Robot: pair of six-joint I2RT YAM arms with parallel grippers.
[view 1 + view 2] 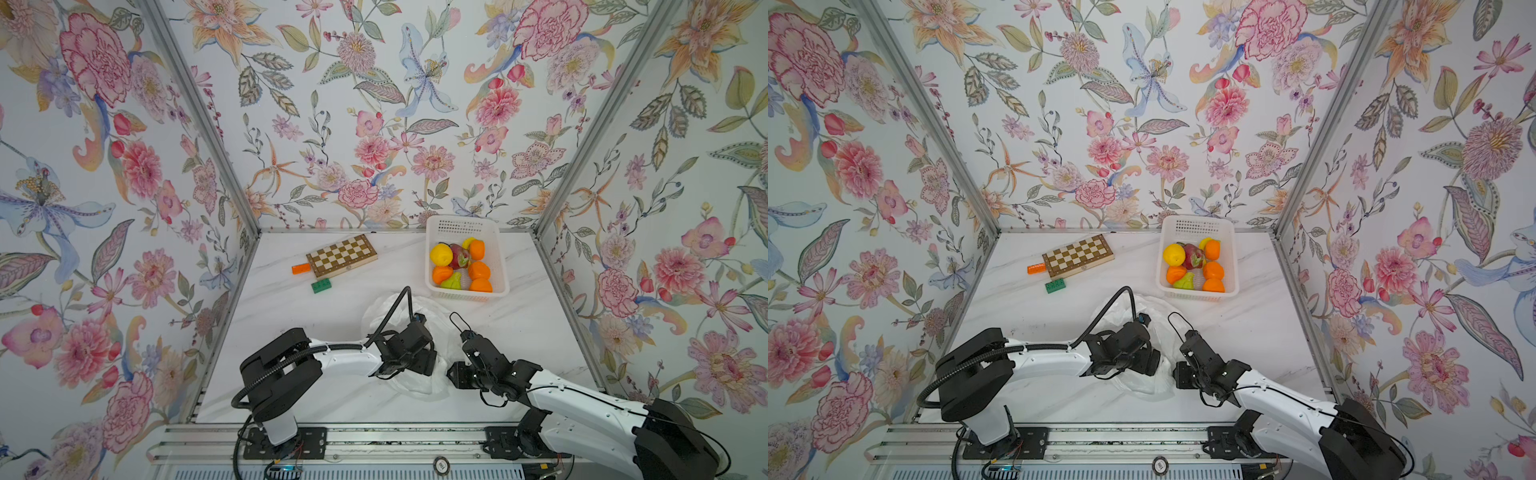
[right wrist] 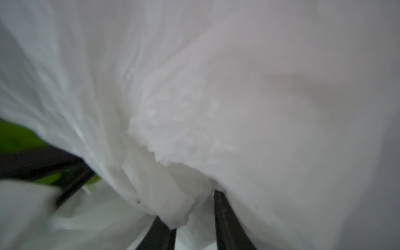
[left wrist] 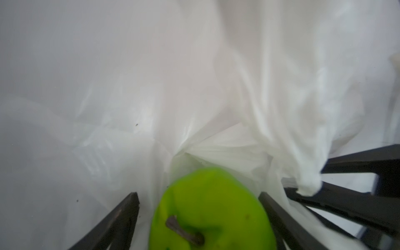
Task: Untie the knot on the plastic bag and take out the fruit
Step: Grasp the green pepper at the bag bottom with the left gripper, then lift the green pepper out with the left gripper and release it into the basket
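At the front of the bench (image 1: 353,401) we see the plastic bag (image 1: 417,385), with both arms over it. The left gripper (image 3: 198,194) stands wide and released around a green fruit (image 3: 212,216) inside the bag. The right gripper (image 2: 190,207) is clenched on a fold of the bag. Farther back, the white basket (image 1: 500,257) holds the other fruit (image 1: 478,270). To its left lies a chessboard (image 1: 341,255).

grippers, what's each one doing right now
left gripper: open around the glossy green fruit
right gripper: closed on the thin white plastic bag
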